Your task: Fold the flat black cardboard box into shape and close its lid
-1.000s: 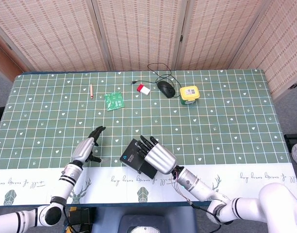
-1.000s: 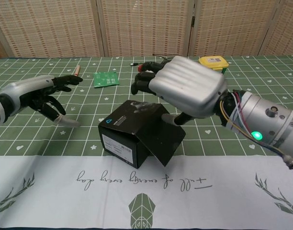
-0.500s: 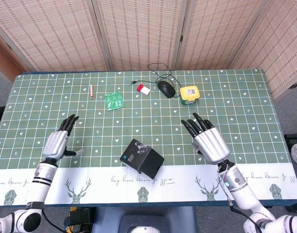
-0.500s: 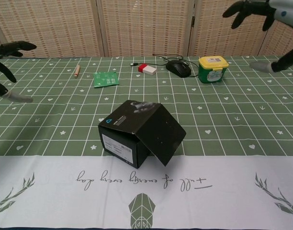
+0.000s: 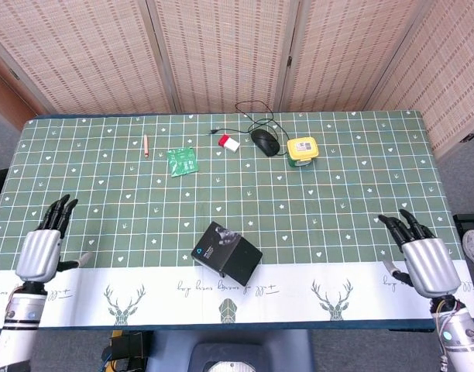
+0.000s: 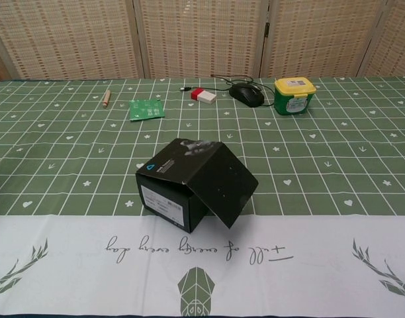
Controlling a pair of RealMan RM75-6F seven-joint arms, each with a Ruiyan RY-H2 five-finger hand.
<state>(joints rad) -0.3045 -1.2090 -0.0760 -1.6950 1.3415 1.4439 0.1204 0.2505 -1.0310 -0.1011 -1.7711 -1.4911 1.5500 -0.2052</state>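
Black box (image 6: 189, 189) stands folded; closure unclear beneath its flap.

The box (image 5: 227, 253) sits near the table's (image 5: 361, 170) front edge, midway between the left hand (image 5: 40, 249) and right hand (image 5: 422, 262). Behind it lie a pencil (image 5: 145, 144), card (image 5: 181, 161), mouse (image 5: 265, 140) and tub (image 5: 302, 149).

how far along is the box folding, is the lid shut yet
Done: the black box stands folded into shape, its lid lying over the top with the front flap slanting outward, not tucked. In hand: nothing; the left hand and right hand sit open at the table edges. Left: possibly tucking that flap.
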